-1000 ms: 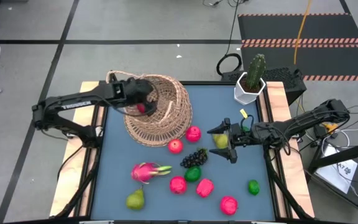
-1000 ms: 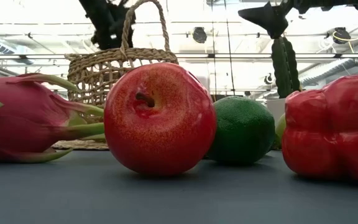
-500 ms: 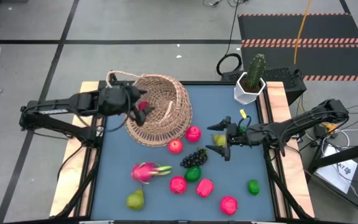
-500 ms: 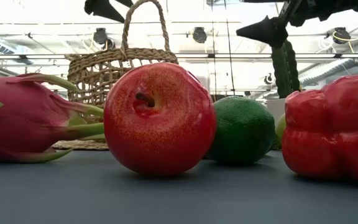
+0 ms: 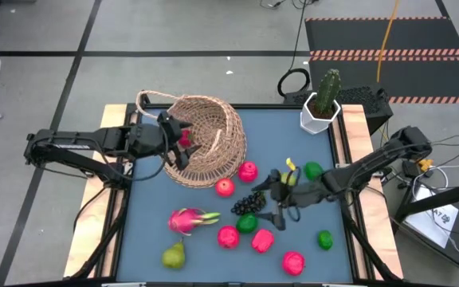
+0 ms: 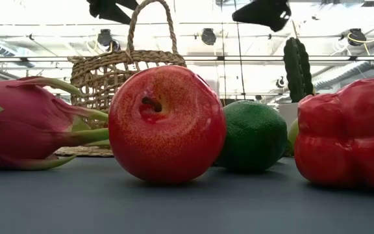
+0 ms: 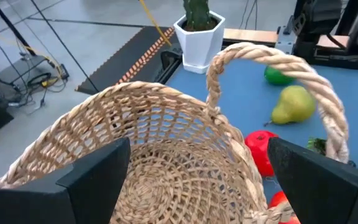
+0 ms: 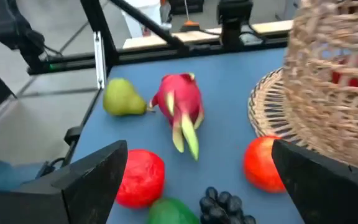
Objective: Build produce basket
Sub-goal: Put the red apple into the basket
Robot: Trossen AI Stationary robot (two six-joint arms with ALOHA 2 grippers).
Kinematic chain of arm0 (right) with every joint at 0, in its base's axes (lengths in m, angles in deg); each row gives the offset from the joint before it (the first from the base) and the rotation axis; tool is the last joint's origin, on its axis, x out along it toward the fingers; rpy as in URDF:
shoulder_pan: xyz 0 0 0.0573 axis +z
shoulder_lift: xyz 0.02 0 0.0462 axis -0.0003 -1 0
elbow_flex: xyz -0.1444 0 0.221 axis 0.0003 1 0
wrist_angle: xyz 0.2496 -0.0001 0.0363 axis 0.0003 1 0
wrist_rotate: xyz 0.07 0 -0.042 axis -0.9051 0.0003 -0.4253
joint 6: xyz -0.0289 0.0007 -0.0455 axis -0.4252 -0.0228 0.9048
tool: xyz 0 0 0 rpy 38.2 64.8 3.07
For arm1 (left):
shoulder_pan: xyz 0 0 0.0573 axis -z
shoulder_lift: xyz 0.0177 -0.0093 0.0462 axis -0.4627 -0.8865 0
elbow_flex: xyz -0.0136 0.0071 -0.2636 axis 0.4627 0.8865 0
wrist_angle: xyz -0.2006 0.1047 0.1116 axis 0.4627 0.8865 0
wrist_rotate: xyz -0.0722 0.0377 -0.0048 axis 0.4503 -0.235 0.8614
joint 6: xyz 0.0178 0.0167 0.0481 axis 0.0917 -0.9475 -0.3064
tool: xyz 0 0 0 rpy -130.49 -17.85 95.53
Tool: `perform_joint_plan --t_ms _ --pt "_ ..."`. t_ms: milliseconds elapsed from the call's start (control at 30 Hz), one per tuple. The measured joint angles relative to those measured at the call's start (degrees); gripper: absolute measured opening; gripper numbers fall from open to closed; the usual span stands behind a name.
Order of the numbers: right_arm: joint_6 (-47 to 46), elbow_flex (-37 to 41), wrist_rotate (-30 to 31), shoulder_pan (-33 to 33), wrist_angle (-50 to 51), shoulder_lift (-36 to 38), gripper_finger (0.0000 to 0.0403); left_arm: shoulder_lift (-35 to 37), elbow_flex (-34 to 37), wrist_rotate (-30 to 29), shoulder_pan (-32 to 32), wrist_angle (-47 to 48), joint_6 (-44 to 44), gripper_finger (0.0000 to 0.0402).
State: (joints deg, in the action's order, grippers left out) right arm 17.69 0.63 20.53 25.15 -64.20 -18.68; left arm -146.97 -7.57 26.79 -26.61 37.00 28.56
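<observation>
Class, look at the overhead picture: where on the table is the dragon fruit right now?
In the high view the dragon fruit lies on the table's front left part, below the basket, with a pear just in front of it and a red fruit to its right.

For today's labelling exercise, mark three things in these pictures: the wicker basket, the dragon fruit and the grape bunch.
basket (image 5: 213, 135), high view, on its woven side wall.
dragon fruit (image 5: 185, 219), high view, on the pink body.
grape bunch (image 5: 249, 202), high view, on the middle of the dark cluster.

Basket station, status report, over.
Left gripper open at the basket rim. Right gripper open, empty, above the grape bunch. One red fruit in the basket, the rest on the table.
</observation>
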Motion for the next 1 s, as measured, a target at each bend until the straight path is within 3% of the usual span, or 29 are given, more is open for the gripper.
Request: perform_joint_plan --t_ms 400,733,1000 --pt "9.46 -13.34 -7.53 0.53 -0.05 -18.75 0.0393 -0.02 0.0 0.44 0.02 0.13 0.81 0.0381" --pt "13.69 -18.79 -13.49 1.01 0.27 -26.94 0.0393 -0.02 0.0 0.54 2.23 0.06 1.01 0.0381" --pt "25.16 -28.81 -14.37 1.69 9.74 -32.45 0.0393 -0.02 0.0 0.54 2.62 -0.24 0.98 0.0381"
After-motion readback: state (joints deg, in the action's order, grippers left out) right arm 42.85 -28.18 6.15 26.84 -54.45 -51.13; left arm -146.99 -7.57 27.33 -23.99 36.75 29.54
